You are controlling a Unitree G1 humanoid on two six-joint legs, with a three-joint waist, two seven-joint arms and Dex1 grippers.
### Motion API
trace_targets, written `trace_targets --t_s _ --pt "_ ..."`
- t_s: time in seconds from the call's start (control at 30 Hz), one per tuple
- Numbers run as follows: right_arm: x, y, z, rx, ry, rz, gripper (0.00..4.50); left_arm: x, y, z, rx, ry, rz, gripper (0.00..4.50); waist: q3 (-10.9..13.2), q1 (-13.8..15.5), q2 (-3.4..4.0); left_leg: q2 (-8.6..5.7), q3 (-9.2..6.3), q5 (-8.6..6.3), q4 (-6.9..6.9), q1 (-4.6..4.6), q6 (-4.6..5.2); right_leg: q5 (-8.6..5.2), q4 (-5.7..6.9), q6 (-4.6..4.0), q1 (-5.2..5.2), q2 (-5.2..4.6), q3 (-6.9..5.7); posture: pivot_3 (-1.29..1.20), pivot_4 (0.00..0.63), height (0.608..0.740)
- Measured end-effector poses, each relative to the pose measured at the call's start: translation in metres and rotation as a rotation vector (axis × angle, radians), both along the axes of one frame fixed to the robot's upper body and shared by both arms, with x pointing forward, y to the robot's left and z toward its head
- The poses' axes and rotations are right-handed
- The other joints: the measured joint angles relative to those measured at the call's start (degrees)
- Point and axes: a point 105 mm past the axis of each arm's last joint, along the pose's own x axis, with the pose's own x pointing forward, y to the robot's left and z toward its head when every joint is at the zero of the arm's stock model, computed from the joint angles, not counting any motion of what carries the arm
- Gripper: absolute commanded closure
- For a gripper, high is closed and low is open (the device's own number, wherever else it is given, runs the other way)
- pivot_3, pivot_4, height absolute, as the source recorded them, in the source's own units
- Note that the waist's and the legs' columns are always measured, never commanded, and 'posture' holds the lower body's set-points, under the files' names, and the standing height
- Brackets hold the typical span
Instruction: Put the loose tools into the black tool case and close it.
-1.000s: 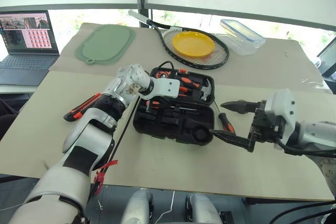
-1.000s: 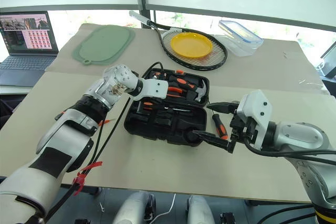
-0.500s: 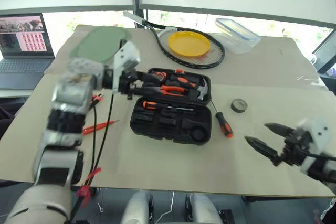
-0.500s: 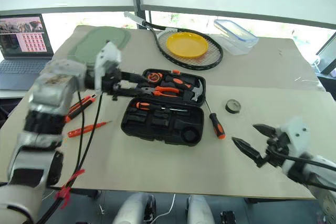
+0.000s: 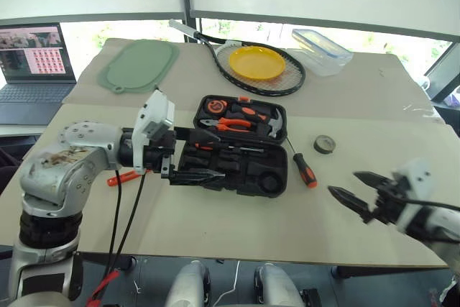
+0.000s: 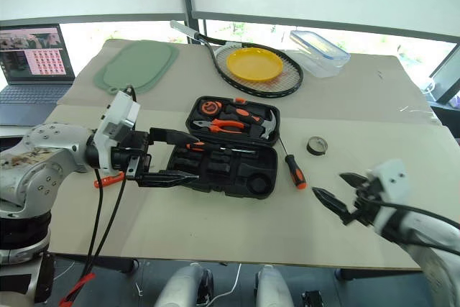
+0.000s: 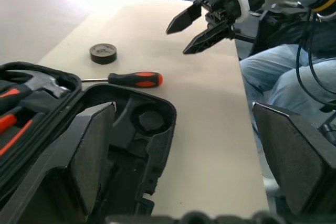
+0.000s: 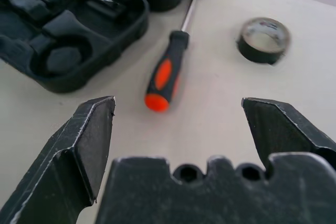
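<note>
The black tool case (image 5: 241, 147) lies open at the centre of the frame, both halves flat on the table (image 5: 215, 228), with orange-handled tools seated in its far half. Just right of it, 1 screwdriver (image 5: 302, 166) with an orange-and-black handle lies loose on the table, and a roll of dark tape (image 5: 325, 144) sits further right. An orange tool (image 5: 122, 177) (partly hidden by the arm) lies at centre left. The left gripper (image 5: 198, 156) hangs over the case's left end, fingers spread wide and holding nothing. The right gripper (image 5: 357, 190), at lower right, is also spread wide and empty, well apart from the case.
</note>
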Motion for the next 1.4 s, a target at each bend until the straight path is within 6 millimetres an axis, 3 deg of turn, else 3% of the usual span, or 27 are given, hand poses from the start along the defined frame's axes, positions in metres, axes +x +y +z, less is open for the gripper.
trace_targets --t_s 0.13,0.27,0.47,0.63,0.8,0.93,1.03,1.13,1.3,1.4 --pt "0.028 0.017 -0.013 0.015 0.003 -0.012 0.0 0.002 0.0 0.001 0.001 -0.01 0.022 0.04 0.0 -0.11 0.0 -0.01 0.03 0.0 -0.04 0.0 0.0 0.0 0.0 -0.01 -0.02 0.01 0.01 0.0 0.15 0.738" --pt "0.046 0.026 -0.04 -0.04 0.053 -0.034 0.0 0.004 0.002 0.0 0.02 -0.012 0.049 0.04 0.01 -0.01 0.02 -0.03 0.04 0.01 -0.09 -0.01 -0.01 -0.01 0.02 -0.02 -0.06 -0.01 0.0 0.0 0.15 0.738" --pt "0.058 0.026 -0.047 -0.043 0.033 -0.088 1.78 0.005 0.002 0.001 0.02 -0.013 0.061 0.0 0.01 -0.12 0.02 0.0 0.05 0.01 -0.09 -0.01 -0.01 -0.01 0.02 -0.02 -0.05 0.01 -0.01 0.0 0.15 0.738" --pt "0.039 0.02 -0.05 -0.054 0.018 -0.126 3.38 0.006 0.002 0.0 0.028 -0.024 0.06 0.0 0.01 0.02 0.02 -0.01 0.06 0.01 -0.23 -0.01 -0.02 -0.02 -0.01 -0.02 -0.07 -0.04 -0.01 0.0 0.15 0.738" --pt "0.012 0.02 -0.047 -0.027 0.043 -0.125 3.46 0.003 0.004 -0.003 0.036 -0.021 0.056 0.0 0.01 -0.23 0.03 0.0 0.12 0.08 -0.45 -0.01 -0.14 -0.04 0.02 -0.07 -0.25 -0.03 0.08 0.0 0.15 0.738" --pt "-0.007 0.002 -0.021 -0.037 0.032 -0.134 3.46 0.0 0.012 -0.011 0.063 0.008 0.071 0.0 0.01 -0.18 0.03 0.0 0.14 0.1 -0.51 -0.01 -0.16 -0.05 0.01 -0.09 -0.29 -0.02 0.09 0.0 0.15 0.738" --pt "-0.019 -0.004 0.001 -0.082 0.035 -0.037 3.46 -0.002 0.018 -0.015 0.08 0.027 0.081 0.0 0.02 -0.18 0.03 0.02 0.14 0.09 -0.52 0.01 -0.16 -0.05 -0.03 -0.1 -0.27 -0.01 0.09 0.0 0.15 0.738" --pt "-0.028 0.007 0.02 -0.107 0.037 0.169 3.46 -0.009 0.025 -0.017 0.117 0.043 0.073 0.0 0.02 -0.42 0.03 0.05 0.16 0.1 -0.62 0.06 -0.16 -0.09 -0.04 -0.16 -0.27 0.01 0.1 0.0 0.15 0.738" --pt "-0.017 0.035 0.048 -0.149 -0.049 0.519 3.46 -0.016 0.032 -0.02 0.154 0.066 0.045 0.0 0.05 -0.73 -0.02 0.04 0.16 0.11 -0.68 0.15 -0.18 -0.13 -0.09 -0.2 -0.23 0.03 0.09 0.0 0.15 0.738" --pt "0.011 0.053 0.05 -0.169 -0.094 0.636 3.46 -0.015 0.034 -0.018 0.16 0.061 0.045 0.0 0.14 -0.79 -0.15 -0.01 0.21 0.15 -0.7 0.08 -0.23 -0.13 -0.12 -0.23 -0.35 0.04 0.09 0.0 0.15 0.738"
